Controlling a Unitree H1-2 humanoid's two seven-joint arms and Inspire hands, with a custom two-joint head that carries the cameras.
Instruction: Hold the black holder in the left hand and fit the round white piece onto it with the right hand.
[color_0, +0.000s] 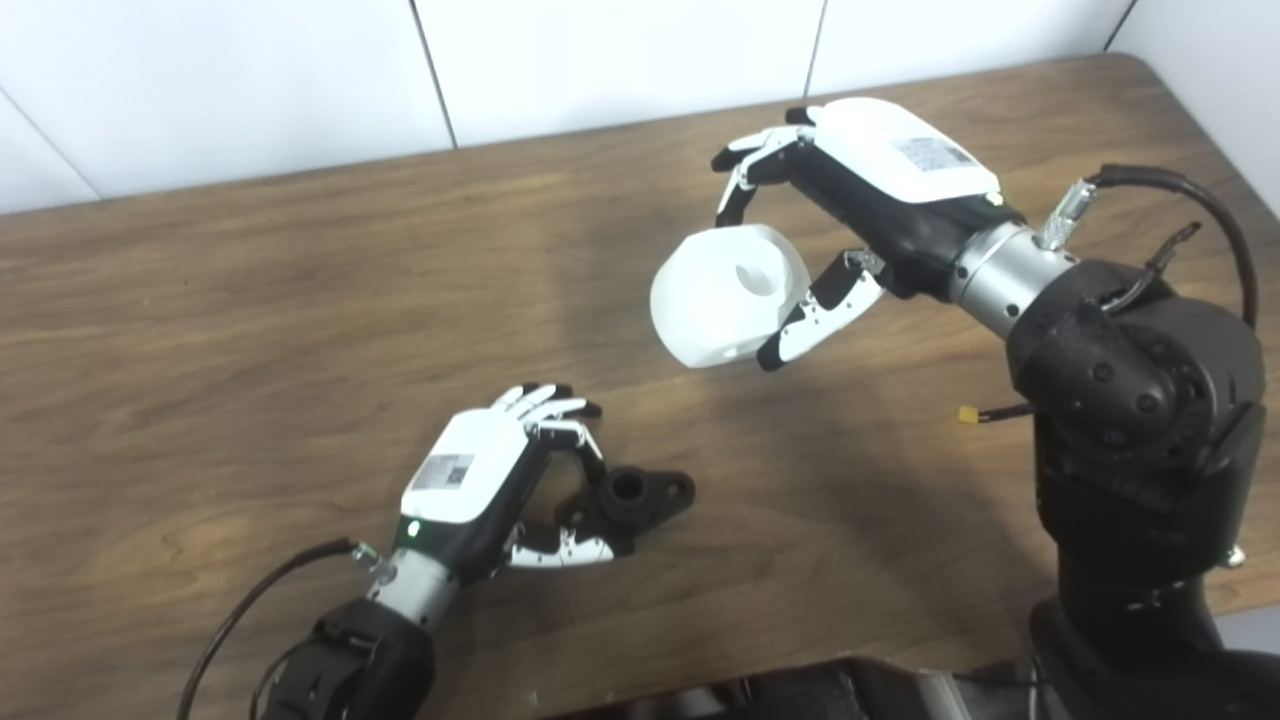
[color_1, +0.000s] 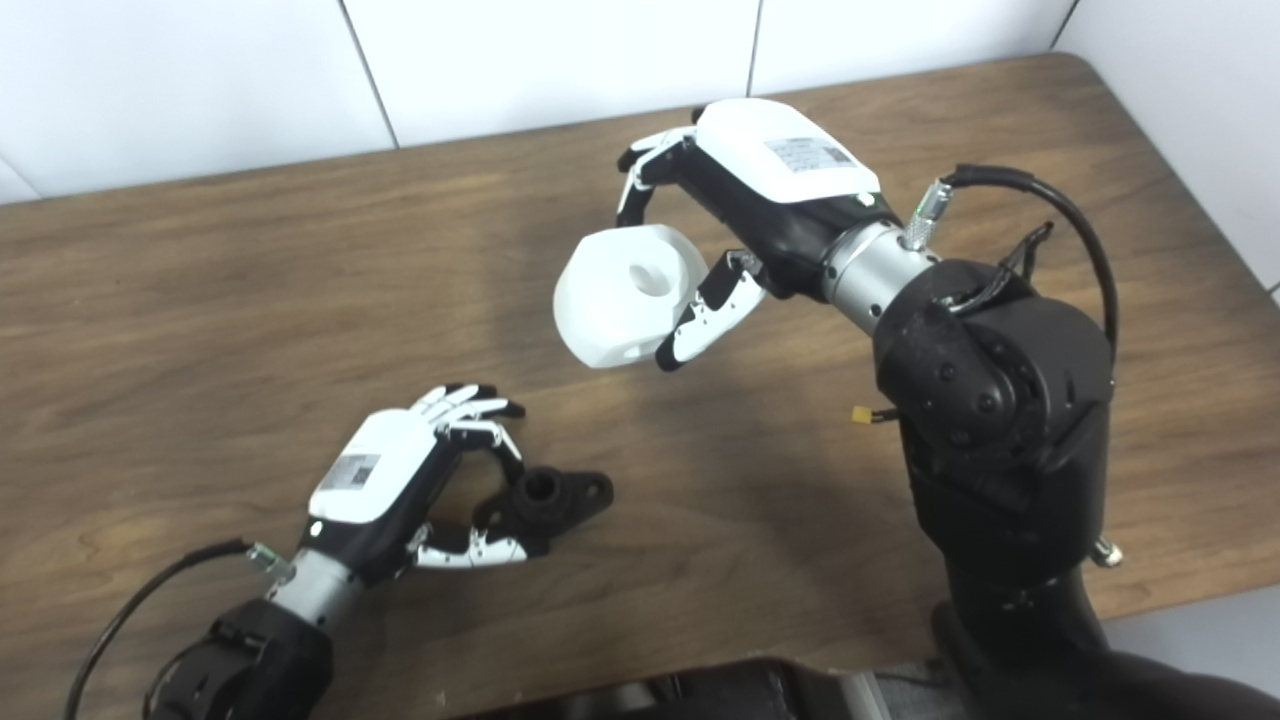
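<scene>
Lower left: left hand (color_0: 480, 480) curled around the black holder (color_0: 630, 497), a matte flanged piece with a round socket, low on the wood-grain table (color_0: 250, 300); contact partly hidden. Upper right: right hand (color_0: 850, 190) gripped the round white piece (color_0: 725, 295), smooth, with a central hole, raised.

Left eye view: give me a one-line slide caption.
Right hand holds the round white piece above the table while the left hand grips the black holder.
</scene>
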